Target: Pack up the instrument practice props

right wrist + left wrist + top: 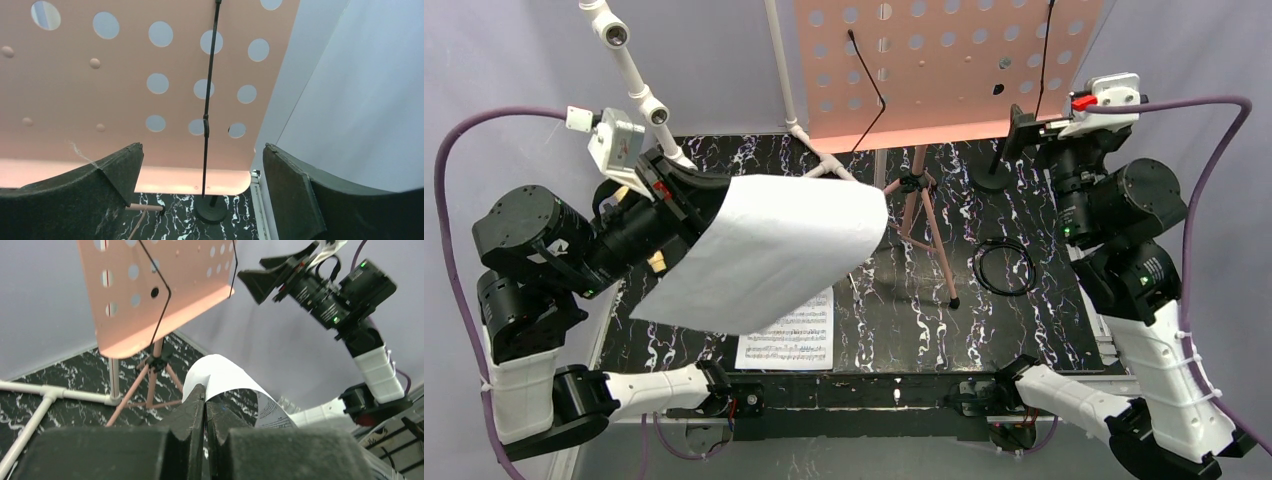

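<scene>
My left gripper point(206, 402) is shut on the edge of a white sheet-music page point(220, 375), which it holds up off the table. In the top view that page point(774, 250) spreads rightward from the left gripper point(686, 205) and hides its fingertips. A second printed page point(789, 340) lies flat near the table's front edge. The pink perforated music board point(944, 70) stands at the back on copper tripod legs point(924, 215). My right gripper point(202, 150) is open and holds nothing, raised in front of the board's right part point(125, 100). Beneath it stands a black round-based pole point(210, 210).
A white plastic pipe frame point(639, 85) rises at the back left, with its foot point(50, 395) on the black marbled table point(1044, 300). A black ring point(1004, 268) lies right of the tripod. Thin black wire page-holders point(207, 100) hang in front of the board.
</scene>
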Robot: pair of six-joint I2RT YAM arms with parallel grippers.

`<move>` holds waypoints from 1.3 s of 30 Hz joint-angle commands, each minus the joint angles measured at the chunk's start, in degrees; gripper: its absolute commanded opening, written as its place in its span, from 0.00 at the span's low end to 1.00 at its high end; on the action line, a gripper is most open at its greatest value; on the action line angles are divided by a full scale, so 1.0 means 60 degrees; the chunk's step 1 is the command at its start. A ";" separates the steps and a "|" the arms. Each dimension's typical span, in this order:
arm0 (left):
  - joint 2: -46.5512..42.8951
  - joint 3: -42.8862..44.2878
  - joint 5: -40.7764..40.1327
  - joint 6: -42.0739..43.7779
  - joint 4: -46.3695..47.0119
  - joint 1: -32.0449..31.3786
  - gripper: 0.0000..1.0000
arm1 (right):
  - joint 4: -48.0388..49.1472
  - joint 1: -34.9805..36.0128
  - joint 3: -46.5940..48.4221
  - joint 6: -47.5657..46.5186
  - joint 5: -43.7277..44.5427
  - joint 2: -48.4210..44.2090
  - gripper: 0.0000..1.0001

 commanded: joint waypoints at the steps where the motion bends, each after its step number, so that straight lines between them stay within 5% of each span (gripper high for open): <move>1: -0.0394 -0.0625 0.0292 -0.0049 -0.1010 0.0010 0.00 | 0.0171 0.0007 -0.0346 0.0124 -0.0382 -0.0493 0.99; 11: -0.0379 -0.2359 0.0172 -0.0438 -0.3326 0.0008 0.00 | 0.0018 0.0011 -0.1062 0.0171 -0.0672 -0.1200 0.99; 23: 0.1417 -0.3883 -0.1145 -0.1077 -0.5849 0.0358 0.00 | -0.0061 0.0011 -0.1897 0.0185 -0.1342 -0.1516 0.99; 28: 0.1437 -0.5103 0.0522 -0.1024 -0.5381 0.2280 0.00 | -0.0157 0.0019 -0.2438 0.0189 -0.2651 -0.1571 0.99; 39: 0.1034 -0.6993 0.3648 -0.1316 -0.4155 0.4766 0.00 | -0.0565 0.0008 -0.3441 0.0492 -0.5203 -0.1523 0.99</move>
